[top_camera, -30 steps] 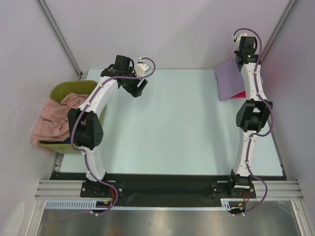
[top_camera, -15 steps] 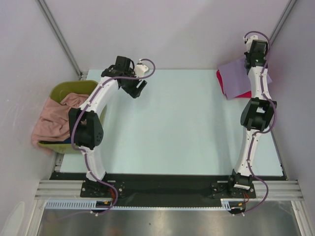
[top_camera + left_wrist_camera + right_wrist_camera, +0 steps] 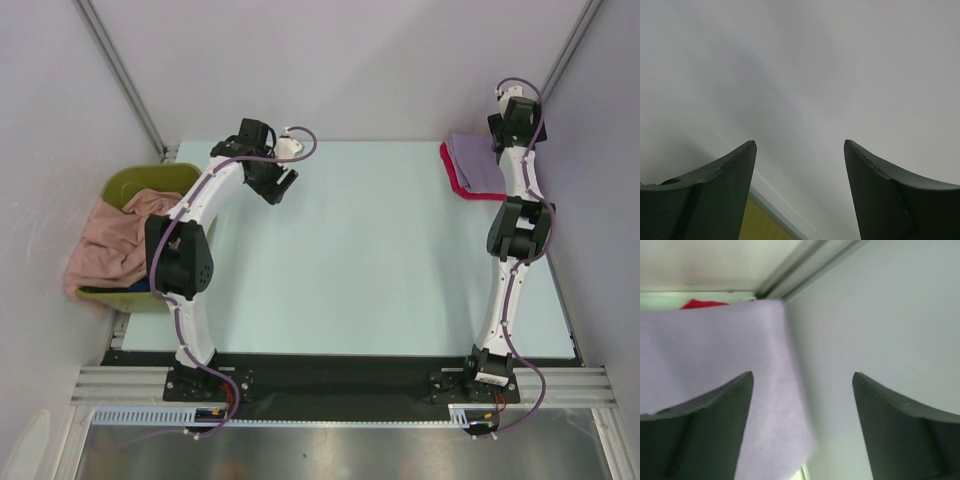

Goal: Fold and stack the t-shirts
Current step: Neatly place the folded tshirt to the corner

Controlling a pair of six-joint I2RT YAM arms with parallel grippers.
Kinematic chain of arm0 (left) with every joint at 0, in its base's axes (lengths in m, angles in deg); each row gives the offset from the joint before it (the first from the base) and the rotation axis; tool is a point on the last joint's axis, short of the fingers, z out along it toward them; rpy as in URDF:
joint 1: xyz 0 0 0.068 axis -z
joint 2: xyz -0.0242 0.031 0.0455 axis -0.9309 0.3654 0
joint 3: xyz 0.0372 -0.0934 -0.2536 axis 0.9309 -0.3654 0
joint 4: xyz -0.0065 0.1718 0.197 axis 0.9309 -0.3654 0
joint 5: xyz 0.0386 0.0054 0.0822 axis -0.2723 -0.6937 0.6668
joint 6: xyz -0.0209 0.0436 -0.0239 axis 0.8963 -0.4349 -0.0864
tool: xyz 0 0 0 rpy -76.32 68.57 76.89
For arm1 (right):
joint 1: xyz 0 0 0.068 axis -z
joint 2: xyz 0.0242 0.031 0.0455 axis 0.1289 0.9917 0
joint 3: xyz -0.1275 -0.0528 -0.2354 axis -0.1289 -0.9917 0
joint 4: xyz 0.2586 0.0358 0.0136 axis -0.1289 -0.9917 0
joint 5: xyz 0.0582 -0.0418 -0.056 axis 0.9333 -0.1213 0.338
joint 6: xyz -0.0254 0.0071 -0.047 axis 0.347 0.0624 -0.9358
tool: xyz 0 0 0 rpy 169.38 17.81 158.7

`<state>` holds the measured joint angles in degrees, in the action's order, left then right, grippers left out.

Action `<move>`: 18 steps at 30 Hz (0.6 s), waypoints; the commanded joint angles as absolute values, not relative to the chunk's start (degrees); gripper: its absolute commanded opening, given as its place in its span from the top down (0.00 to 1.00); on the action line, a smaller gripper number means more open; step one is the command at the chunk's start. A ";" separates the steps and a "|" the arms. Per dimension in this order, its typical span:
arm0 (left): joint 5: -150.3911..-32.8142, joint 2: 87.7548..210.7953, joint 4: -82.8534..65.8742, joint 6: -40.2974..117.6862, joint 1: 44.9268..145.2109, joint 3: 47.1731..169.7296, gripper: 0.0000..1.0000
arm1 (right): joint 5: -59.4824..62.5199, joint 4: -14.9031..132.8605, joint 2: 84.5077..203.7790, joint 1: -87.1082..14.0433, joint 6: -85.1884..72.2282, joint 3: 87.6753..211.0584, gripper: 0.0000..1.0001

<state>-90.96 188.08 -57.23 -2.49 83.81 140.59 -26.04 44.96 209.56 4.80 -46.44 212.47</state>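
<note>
A lavender-purple t-shirt (image 3: 470, 158) lies folded on a red t-shirt (image 3: 455, 178) at the table's far right corner. My right gripper (image 3: 503, 135) hovers at its right edge, by the side wall. In the right wrist view this gripper (image 3: 802, 377) is open; the lavender cloth (image 3: 715, 350) hangs blurred past the left finger, not clamped, with the red t-shirt (image 3: 702, 304) peeking behind. My left gripper (image 3: 280, 183) is raised over the far left of the table, open (image 3: 800, 145) and empty. A salmon-pink t-shirt (image 3: 110, 250) spills over the bin, with a dark blue t-shirt (image 3: 135, 288) under it.
An olive-green bin (image 3: 130, 183) stands off the table's left edge; a strip of it (image 3: 757, 225) shows in the left wrist view. Grey walls close in the left, back and right sides. The right arm stands along the table's right edge.
My right gripper carried the lavender t-shirt toward the far right corner, then opened and let it go; the shirt now rests on the red one. The left arm has barely moved.
</note>
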 commanded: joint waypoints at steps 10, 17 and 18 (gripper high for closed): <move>-90.37 186.46 -58.76 -3.65 83.95 142.02 0.24 | -25.38 40.96 203.34 2.97 -36.86 212.95 0.00; -92.92 178.47 -59.73 -3.56 83.43 139.57 0.23 | -27.65 31.02 191.86 -5.03 -32.29 207.61 0.00; -93.01 174.98 -59.12 -3.21 83.16 138.25 0.24 | -27.57 28.83 190.17 -6.42 -29.49 206.55 0.00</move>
<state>-91.53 185.20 -59.61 -2.51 83.79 139.76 -27.44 34.12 200.99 -2.30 -35.21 208.05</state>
